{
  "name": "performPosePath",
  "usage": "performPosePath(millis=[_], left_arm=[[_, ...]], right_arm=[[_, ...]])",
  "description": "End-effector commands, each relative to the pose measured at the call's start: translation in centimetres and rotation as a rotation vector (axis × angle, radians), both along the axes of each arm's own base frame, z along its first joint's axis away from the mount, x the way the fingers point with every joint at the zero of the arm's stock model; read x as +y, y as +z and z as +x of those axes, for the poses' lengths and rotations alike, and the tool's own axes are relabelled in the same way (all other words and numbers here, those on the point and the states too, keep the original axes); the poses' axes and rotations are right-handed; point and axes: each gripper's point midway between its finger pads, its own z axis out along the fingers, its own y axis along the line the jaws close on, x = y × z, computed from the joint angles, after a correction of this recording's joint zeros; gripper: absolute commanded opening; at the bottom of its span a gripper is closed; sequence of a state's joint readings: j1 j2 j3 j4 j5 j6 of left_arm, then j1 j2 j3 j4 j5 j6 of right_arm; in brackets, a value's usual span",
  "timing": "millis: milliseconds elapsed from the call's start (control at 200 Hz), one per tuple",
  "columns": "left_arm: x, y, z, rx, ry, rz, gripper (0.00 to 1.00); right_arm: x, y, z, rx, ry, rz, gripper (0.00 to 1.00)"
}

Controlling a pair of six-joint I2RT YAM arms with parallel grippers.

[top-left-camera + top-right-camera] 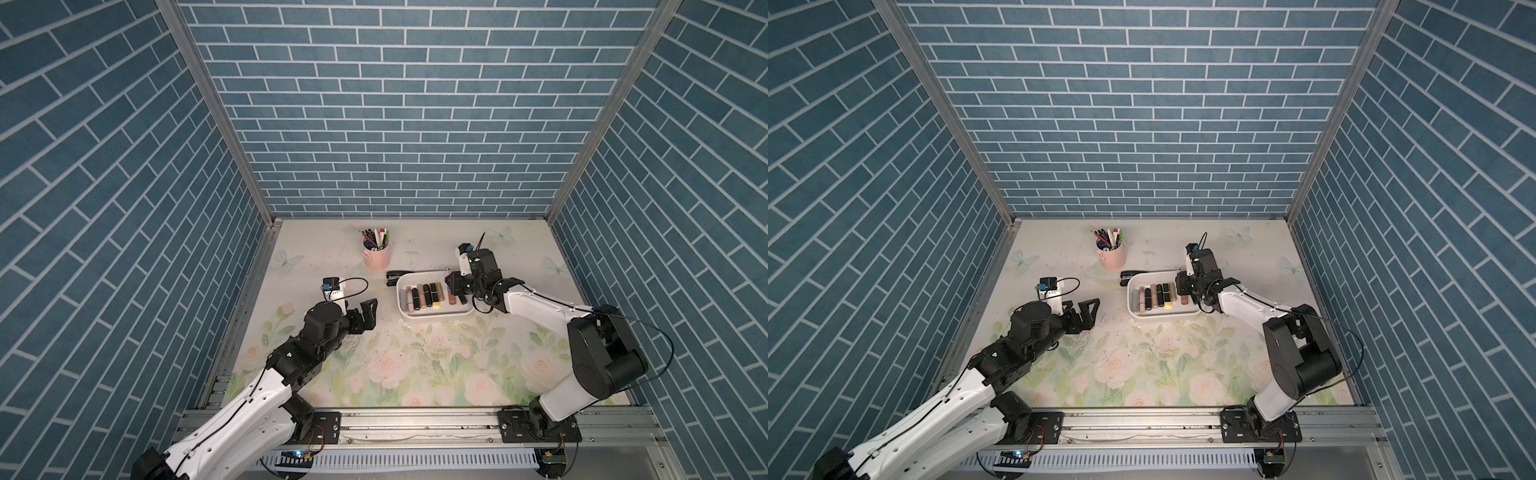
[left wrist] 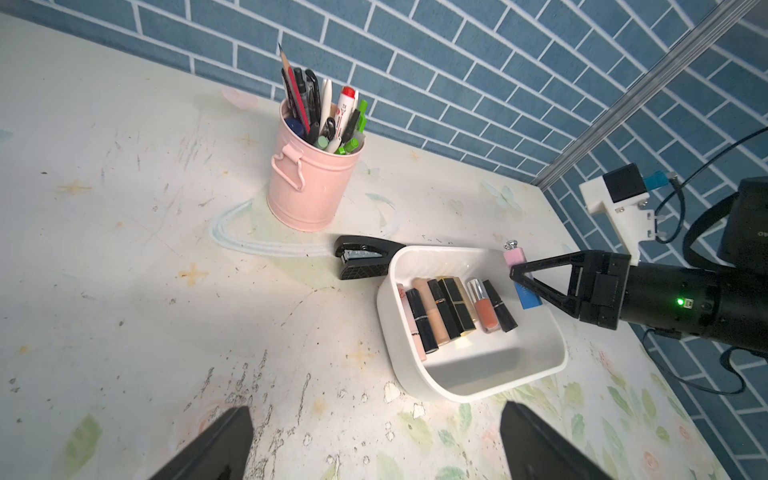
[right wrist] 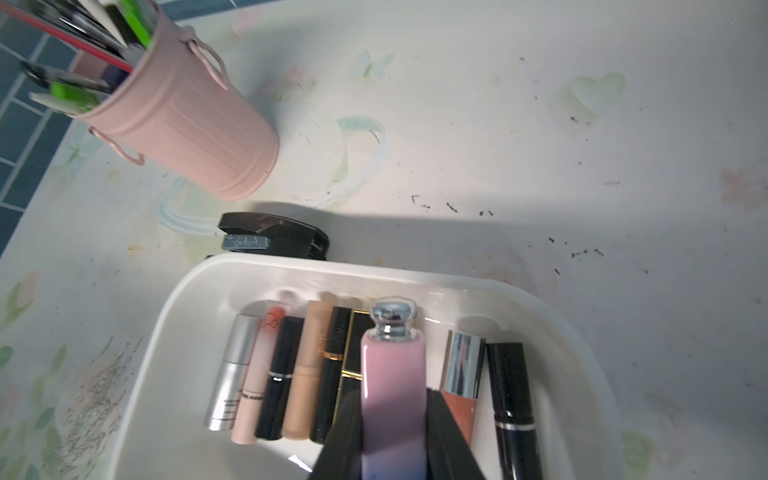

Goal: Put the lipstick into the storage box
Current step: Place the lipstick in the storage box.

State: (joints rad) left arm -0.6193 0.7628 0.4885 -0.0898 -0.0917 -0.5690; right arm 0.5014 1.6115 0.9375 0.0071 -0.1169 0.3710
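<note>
The white storage box (image 1: 436, 319) (image 1: 1163, 318) sits right of centre with several lipsticks (image 1: 422, 296) lying side by side in it. My right gripper (image 3: 392, 395) (image 1: 455, 286) is shut on a pink-to-blue lipstick (image 3: 392, 365) with a silver cap. It holds this tube tilted over the right part of the storage box (image 2: 478, 395), blue end (image 2: 528, 297) down inside the walls. Whether it touches the floor I cannot tell. My left gripper (image 2: 374, 409) (image 1: 365, 316) stands open and holds nothing, above the mat left of the storage box.
A pink pen cup (image 1: 377, 253) full of pens stands behind the storage box on the left. A black stapler (image 1: 397, 277) lies against the storage box's back left corner. Blue brick walls close in three sides.
</note>
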Motion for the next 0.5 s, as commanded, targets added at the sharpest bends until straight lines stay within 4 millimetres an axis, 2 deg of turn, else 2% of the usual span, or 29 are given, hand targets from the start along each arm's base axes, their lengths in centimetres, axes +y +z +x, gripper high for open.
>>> performPosePath(millis=[0,135,495], left_arm=[[-0.8,-1.8,-0.1,0.049,-0.044,0.008,1.0],[-1.9,-3.1,0.0,0.093,-0.086,0.009,1.0],[-2.5,-3.5,0.3,0.101,-0.105,0.011,1.0]], right_arm=[[-0.2,-1.8,0.1,0.057,-0.024,-0.003,0.18],[0.1,-3.0,0.2,0.081,-0.018,0.003,0.18],[0.7,-4.7,0.2,0.119,-0.009,0.017,0.19]])
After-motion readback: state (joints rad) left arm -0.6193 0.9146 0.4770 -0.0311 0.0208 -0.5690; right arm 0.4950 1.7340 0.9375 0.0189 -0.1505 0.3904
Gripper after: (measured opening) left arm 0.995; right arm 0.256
